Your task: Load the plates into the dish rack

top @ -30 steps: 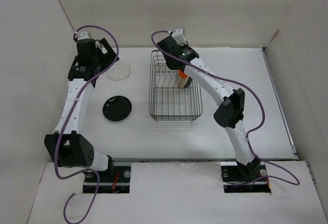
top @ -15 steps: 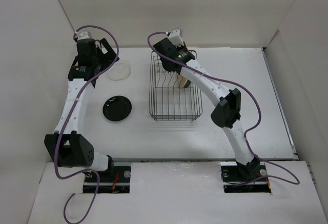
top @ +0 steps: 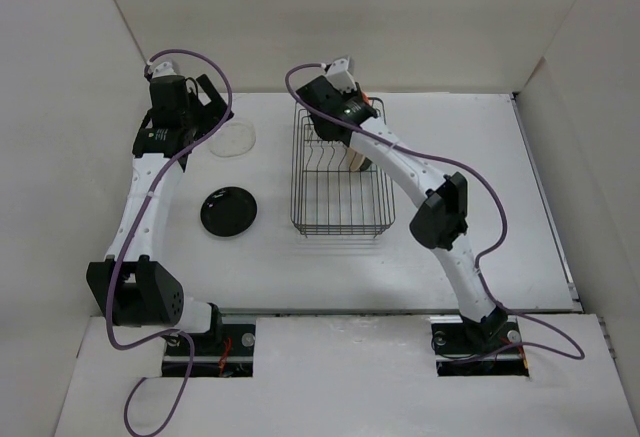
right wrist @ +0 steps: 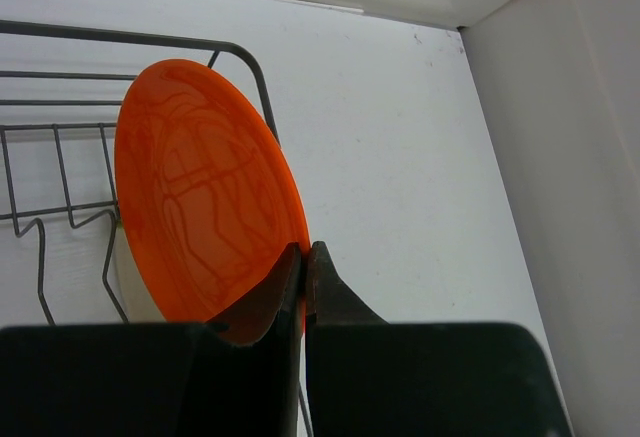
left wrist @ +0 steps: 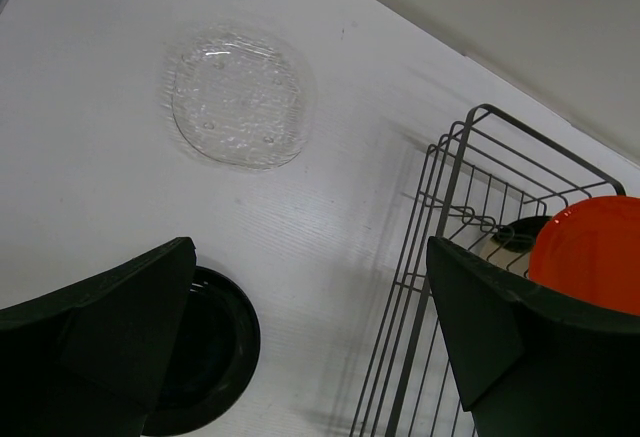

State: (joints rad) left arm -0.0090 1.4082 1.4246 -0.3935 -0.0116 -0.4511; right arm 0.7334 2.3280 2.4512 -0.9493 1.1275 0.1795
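Note:
My right gripper (right wrist: 305, 252) is shut on the rim of the bright orange plate (right wrist: 200, 197), which it holds on edge over the far right corner of the black wire dish rack (right wrist: 100, 34). From above, that gripper (top: 345, 97) hangs at the rack's (top: 297, 172) far end, and a cream plate (top: 357, 162) stands upright inside. A glossy black plate (top: 229, 210) and a clear glass plate (top: 234, 139) lie flat on the table to the left of the rack. My left gripper (left wrist: 310, 327) is open and empty, high above the table near the clear glass plate.
White walls close in the table at the back and both sides. The right arm's elbow (top: 440, 212) reaches over the table to the right of the rack. A purple cable loops above the rack's far end.
My right gripper has carried the orange plate a little toward the rack's far end. The left arm has not moved.

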